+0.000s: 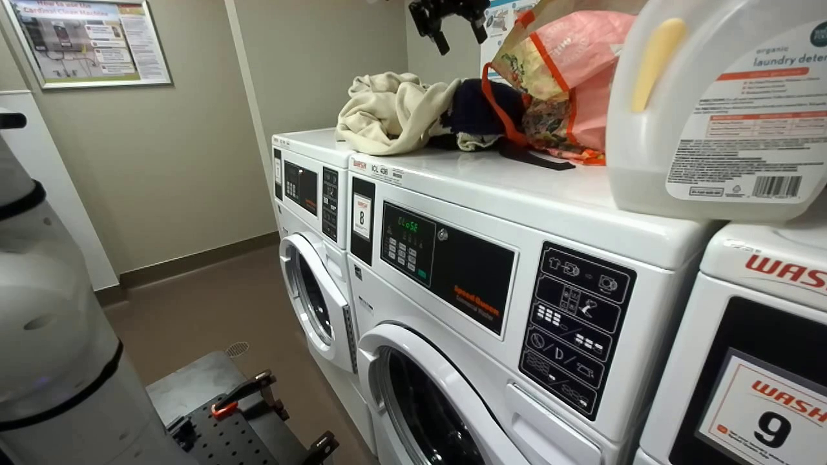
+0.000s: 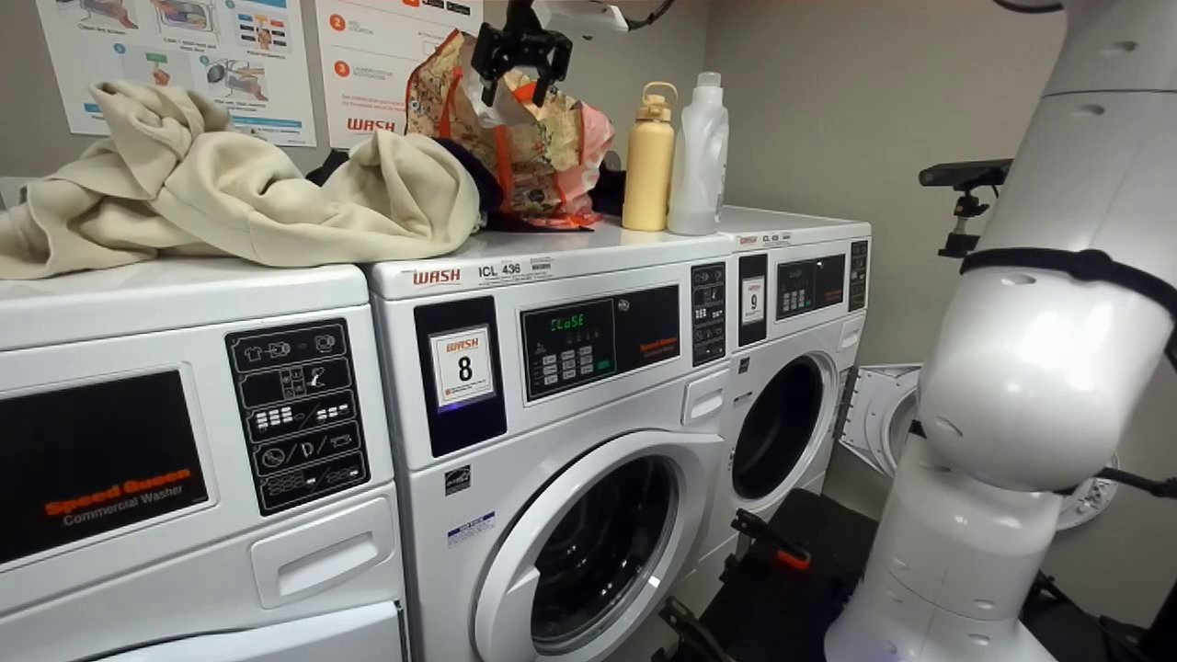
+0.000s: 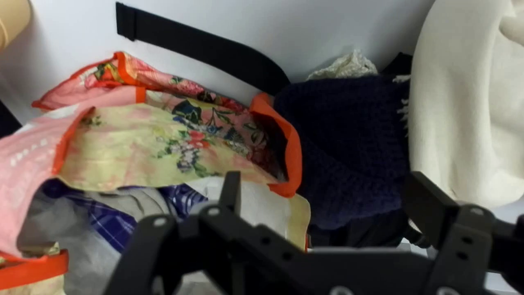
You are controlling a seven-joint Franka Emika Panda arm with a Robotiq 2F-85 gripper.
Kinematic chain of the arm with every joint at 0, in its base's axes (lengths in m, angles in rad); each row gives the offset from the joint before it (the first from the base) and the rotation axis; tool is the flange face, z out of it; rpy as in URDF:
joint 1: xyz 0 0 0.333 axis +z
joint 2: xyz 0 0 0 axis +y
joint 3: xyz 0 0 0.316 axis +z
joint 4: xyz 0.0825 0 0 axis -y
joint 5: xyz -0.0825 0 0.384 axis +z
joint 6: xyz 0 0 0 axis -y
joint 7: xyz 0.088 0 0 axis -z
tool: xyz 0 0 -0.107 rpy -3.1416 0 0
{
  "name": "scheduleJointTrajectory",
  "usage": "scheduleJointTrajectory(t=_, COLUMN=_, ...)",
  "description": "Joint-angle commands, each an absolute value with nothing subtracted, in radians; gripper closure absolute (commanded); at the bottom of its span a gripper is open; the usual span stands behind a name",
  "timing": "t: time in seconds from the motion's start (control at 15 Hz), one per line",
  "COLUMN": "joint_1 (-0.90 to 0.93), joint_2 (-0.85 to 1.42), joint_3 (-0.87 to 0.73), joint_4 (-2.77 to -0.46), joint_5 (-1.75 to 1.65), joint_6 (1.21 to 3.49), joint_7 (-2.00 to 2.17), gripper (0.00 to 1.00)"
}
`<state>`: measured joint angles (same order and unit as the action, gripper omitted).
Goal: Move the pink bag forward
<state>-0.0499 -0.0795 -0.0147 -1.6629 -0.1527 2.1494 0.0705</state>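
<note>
The pink bag, with floral panels and orange-red trim, stands slumped and open-topped on the middle washer in both exterior views [image 1: 585, 61] [image 2: 542, 156]. In the wrist view the bag [image 3: 123, 143] fills the left side, with blue plaid and grey cloth showing inside it. My gripper is open and empty, above the washer top, in both exterior views [image 1: 461, 40] [image 2: 515, 92]. In the wrist view my gripper [image 3: 325, 176] has its left finger over the bag's edge and its right finger near the cream cloth. I cannot tell whether a finger touches the bag.
A cream cloth [image 1: 394, 116] and a navy knit [image 3: 348, 151] lie beside the bag. A black strap [image 3: 204, 47] lies in front of it. A yellow bottle [image 2: 649, 165] and a detergent jug [image 2: 701, 165] stand on the bag's other side. The washer's front edge [image 2: 552, 267] runs below.
</note>
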Motion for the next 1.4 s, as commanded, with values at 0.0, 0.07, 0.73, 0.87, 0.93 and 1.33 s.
scheduleJointTrajectory(t=0.0, joint_1=-0.041, joint_2=0.014, joint_3=-0.017, joint_4=-1.527, joint_5=-0.186, joint_6=2.131, joint_7=0.01, gripper=0.0)
scheduleJointTrajectory(t=0.07, joint_1=-0.04, joint_2=0.032, joint_3=-0.019, joint_4=-1.501, joint_5=-0.19, joint_6=2.127, joint_7=-0.013, gripper=0.0)
scheduleJointTrajectory(t=0.73, joint_1=-0.056, joint_2=0.181, joint_3=-0.062, joint_4=-1.329, joint_5=-0.265, joint_6=1.99, joint_7=-0.169, gripper=0.0)
scheduleJointTrajectory(t=0.87, joint_1=-0.062, joint_2=0.208, joint_3=-0.071, joint_4=-1.312, joint_5=-0.278, joint_6=1.973, joint_7=-0.189, gripper=0.0)
scheduleJointTrajectory(t=0.93, joint_1=-0.065, joint_2=0.218, joint_3=-0.075, joint_4=-1.313, joint_5=-0.283, joint_6=1.984, joint_7=-0.191, gripper=0.0)
scheduleJointTrajectory(t=1.33, joint_1=-0.075, joint_2=0.264, joint_3=-0.081, joint_4=-1.29, joint_5=-0.268, joint_6=1.991, joint_7=-0.2, gripper=0.0)
